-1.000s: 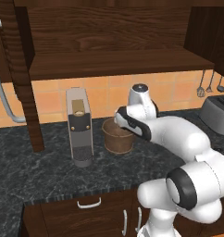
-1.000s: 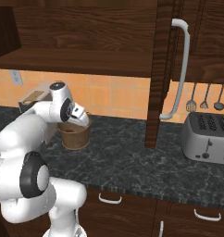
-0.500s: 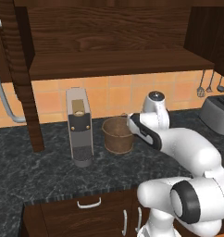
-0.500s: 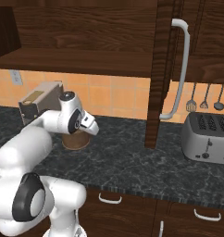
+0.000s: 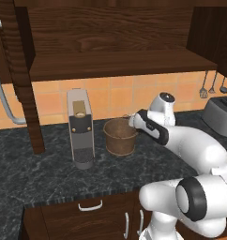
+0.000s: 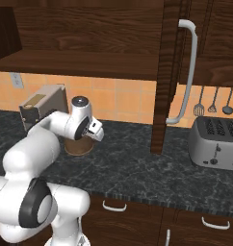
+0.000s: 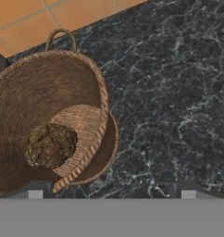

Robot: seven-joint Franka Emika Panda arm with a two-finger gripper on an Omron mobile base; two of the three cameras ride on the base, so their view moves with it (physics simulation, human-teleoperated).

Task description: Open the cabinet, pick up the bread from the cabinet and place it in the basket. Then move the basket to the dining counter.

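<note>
Okay, the bread (image 7: pixel 51 144) is sitting on the floor of the basket (image 7: pixel 44 83) now, I can see it plainly from the hand camera, a dark lump resting low against the woven wall. My gripper (image 7: pixel 109 194) is spread wide with nothing between its fingers, and it hangs over the basket's near rim. Compared with a second ago the arm has swung off to the side: the wrist that was down over the basket mouth has come round beside it, so in the left base view the basket (image 5: pixel 120 136) stands clear between the coffee machine (image 5: pixel 80 129) and the hand. The cabinet (image 6: pixel 171 77) stands open above, its shelf bare. So by my reading the drop is done, and what's left is gripping the basket itself, probably by the rim, and carrying it off this dark granite counter (image 6: pixel 137 168) to the dining counter.
</note>
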